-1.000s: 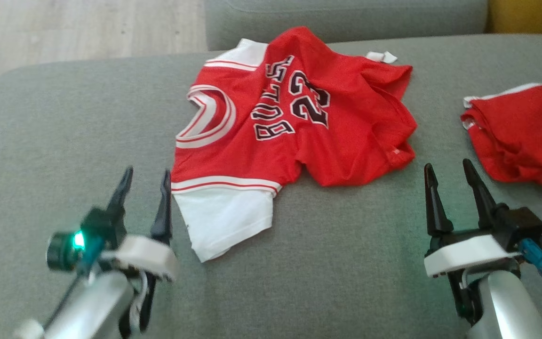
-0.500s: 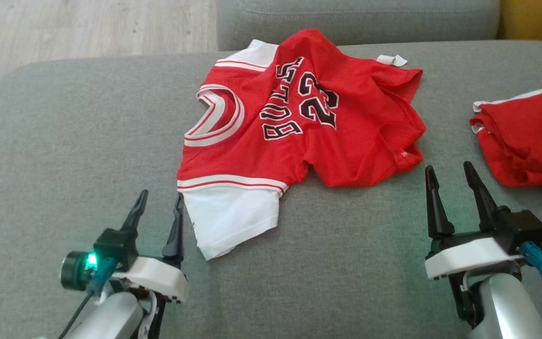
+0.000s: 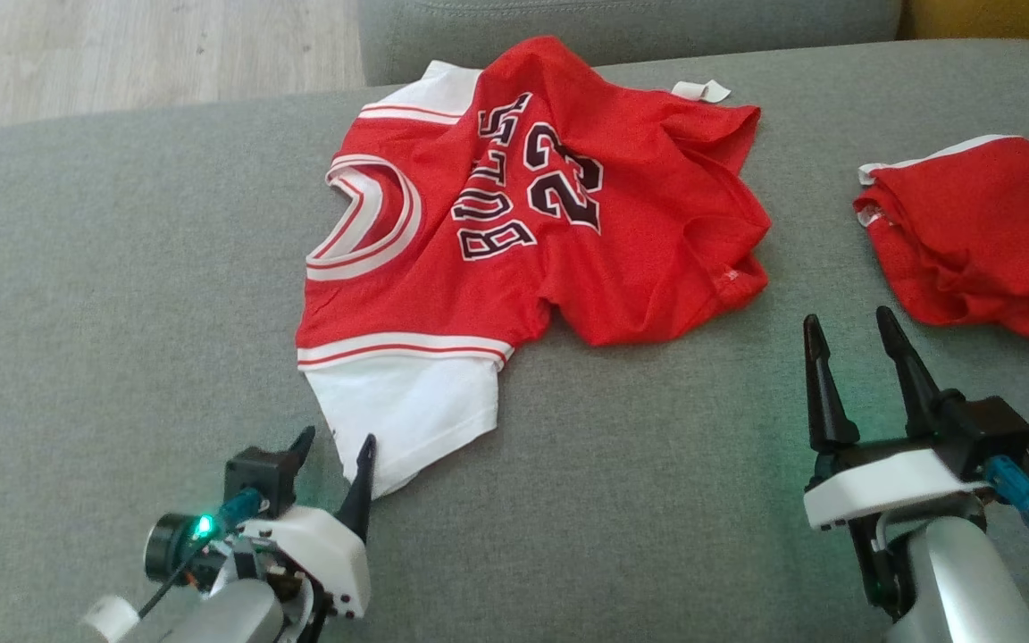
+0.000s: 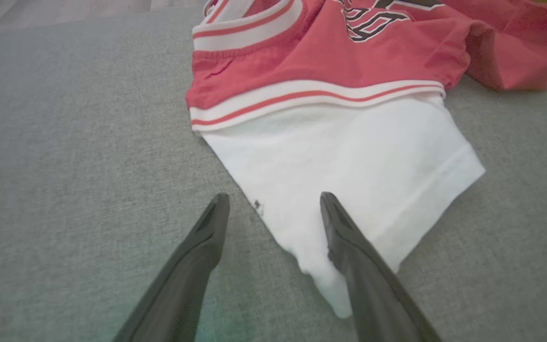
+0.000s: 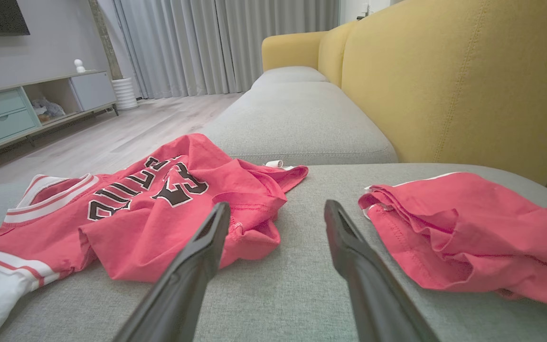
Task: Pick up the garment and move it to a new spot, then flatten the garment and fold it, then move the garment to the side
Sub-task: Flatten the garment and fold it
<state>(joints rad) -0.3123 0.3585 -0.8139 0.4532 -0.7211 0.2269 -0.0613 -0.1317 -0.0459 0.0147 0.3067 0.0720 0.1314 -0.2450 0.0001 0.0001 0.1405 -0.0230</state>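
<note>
The garment (image 3: 532, 223) is a red jersey with black lettering and white sleeves, lying rumpled on the grey sofa cushion (image 3: 121, 295). My left gripper (image 3: 336, 439) is open low over the near corner of its white sleeve (image 4: 349, 156). In the left wrist view the left gripper (image 4: 273, 197) straddles the sleeve's edge, one finger over white cloth, the other over bare cushion. My right gripper (image 3: 847, 318) is open and holds nothing, just in front of the jersey's crumpled hem (image 5: 249, 237). In the right wrist view the right gripper (image 5: 276, 205) points past that hem.
A second red cloth (image 3: 979, 232) lies bunched at the right, close to my right gripper, and shows as well in the right wrist view (image 5: 468, 228). A yellow sofa back (image 5: 444, 80) rises behind it. Wooden floor (image 3: 121, 54) lies beyond the cushion's far left edge.
My left gripper has drawn back along the white sleeve's edge to its near corner and sunk lower. The head camera has shifted a little. The right gripper has stayed put.
</note>
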